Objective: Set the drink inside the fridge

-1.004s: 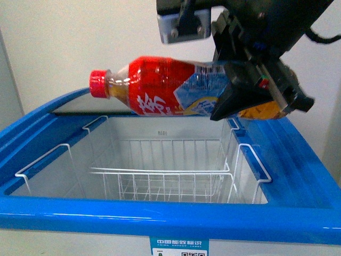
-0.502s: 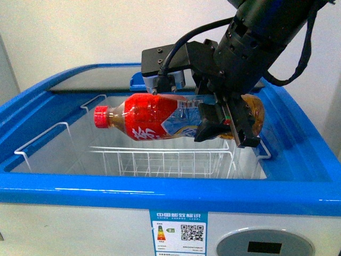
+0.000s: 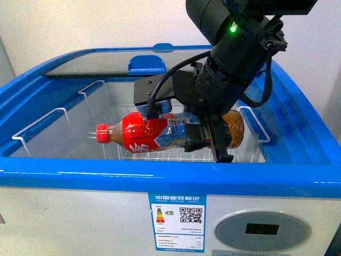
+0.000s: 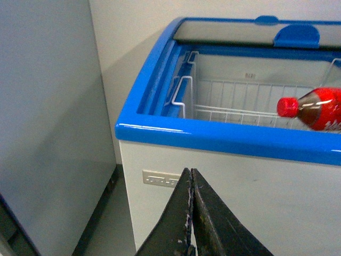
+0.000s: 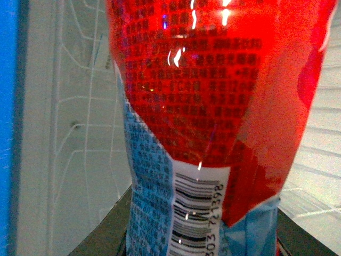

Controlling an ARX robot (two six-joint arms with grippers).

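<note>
The drink (image 3: 146, 134), a clear bottle of amber liquid with a red cap and red label, lies sideways inside the open top of the fridge (image 3: 160, 184), cap pointing left, just above a white wire basket (image 3: 160, 156). My right gripper (image 3: 205, 140) is shut on the drink near its base, the black arm reaching down from above. The label and barcode of the drink (image 5: 208, 117) fill the right wrist view. In the left wrist view my left gripper (image 4: 191, 184) is shut and empty, low in front of the fridge (image 4: 224, 141), and the drink's cap (image 4: 287, 106) shows over the rim.
The fridge's glass lid (image 3: 106, 61) is slid back, with a blue handle (image 3: 146, 64). Wire basket hooks (image 3: 40, 128) hang along the left inner wall. An energy label (image 3: 177, 214) and a round grey panel (image 3: 262, 230) sit on the white front. A grey cabinet (image 4: 48, 106) stands left of the fridge.
My right arm has lowered the drink from above the fridge's rim down into the opening, close over the wire basket. The drink stays sideways in the gripper.
</note>
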